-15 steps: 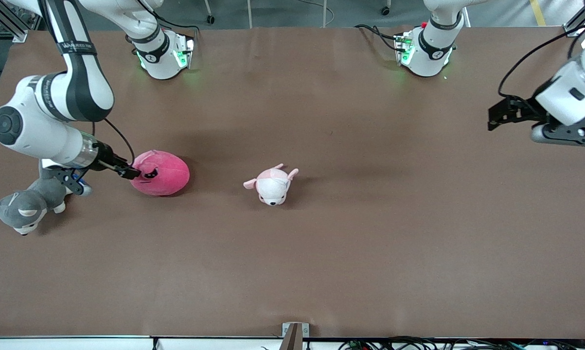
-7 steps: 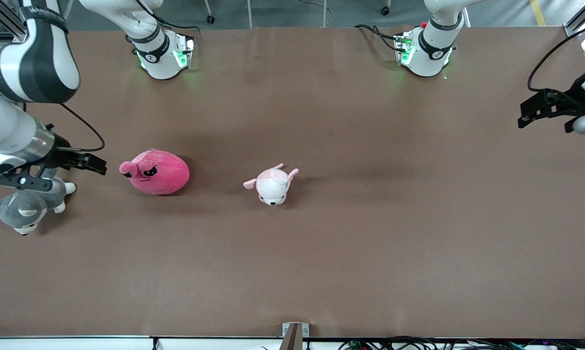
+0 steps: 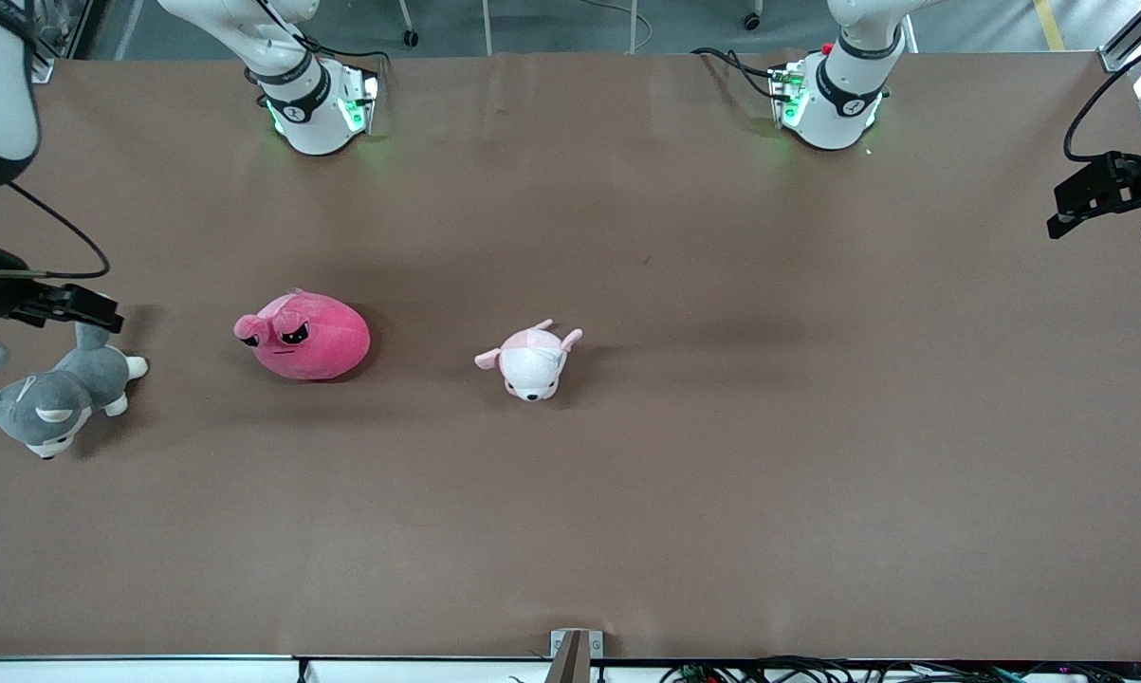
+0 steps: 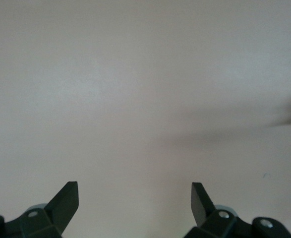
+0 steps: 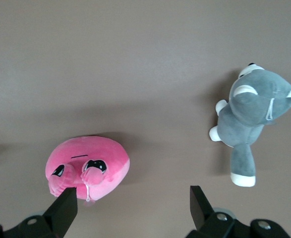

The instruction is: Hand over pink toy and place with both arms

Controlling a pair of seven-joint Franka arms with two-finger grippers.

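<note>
While both arms hang at the two ends of the table [image 3: 627, 493], we count three plush toys on it and two grippers above it. One is the pink toy [image 3: 304, 336], lying on its own toward the right arm's end, touched by nothing. One is a small pale puppy plush [image 3: 530, 359] near the middle of the table, well apart from the pink toy. One is a grey husky plush [image 3: 50, 399] at the right arm's end, a little nearer the front camera than the pink toy.

We see the right gripper [image 3: 67, 306] up over the table edge just above the husky, jaws apart and empty; its arm is mostly cut off by the frame. Its wrist view shows the pink toy [image 5: 87, 167] and husky [image 5: 252, 124] below.

We find the left gripper [image 3: 1101, 194] over the left arm's end, partly cut off, jaws apart [image 4: 134, 198] over bare table.
</note>
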